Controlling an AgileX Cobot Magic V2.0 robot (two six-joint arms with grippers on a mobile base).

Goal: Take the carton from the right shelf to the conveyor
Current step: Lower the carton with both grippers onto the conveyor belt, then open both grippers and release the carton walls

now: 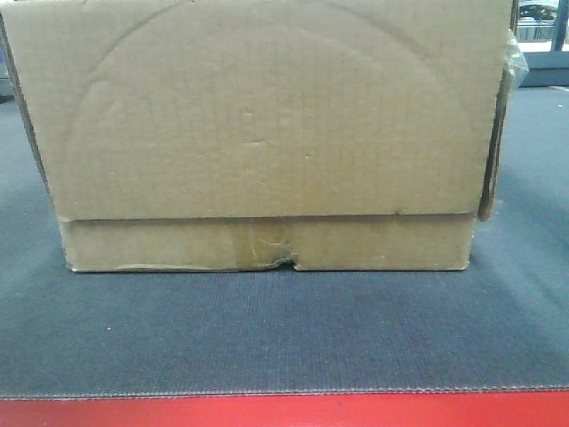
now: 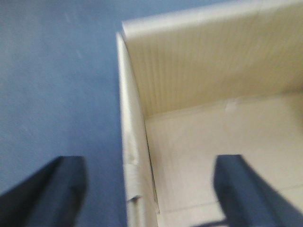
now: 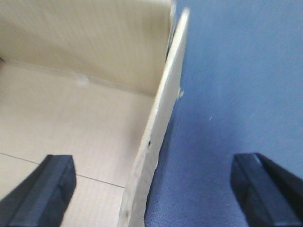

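Observation:
The brown carton (image 1: 258, 133) rests on the dark grey woven conveyor (image 1: 284, 329), filling most of the front view, with tape and a torn patch at its lower seam. In the left wrist view my left gripper (image 2: 149, 187) is open, its dark fingers (image 2: 52, 189) straddling the carton's left wall (image 2: 130, 142) without touching it: one finger outside over the belt, one inside the open box. My right gripper (image 3: 149, 189) is likewise open astride the carton's right wall (image 3: 161, 127), one finger (image 3: 45, 189) inside, one outside. The right shelf is out of view.
A red strip (image 1: 284, 411) runs along the conveyor's near edge. Beyond the carton's right side a loose bit of clear tape (image 1: 514, 58) sticks out, and some pale structure (image 1: 542, 36) shows at the far back right.

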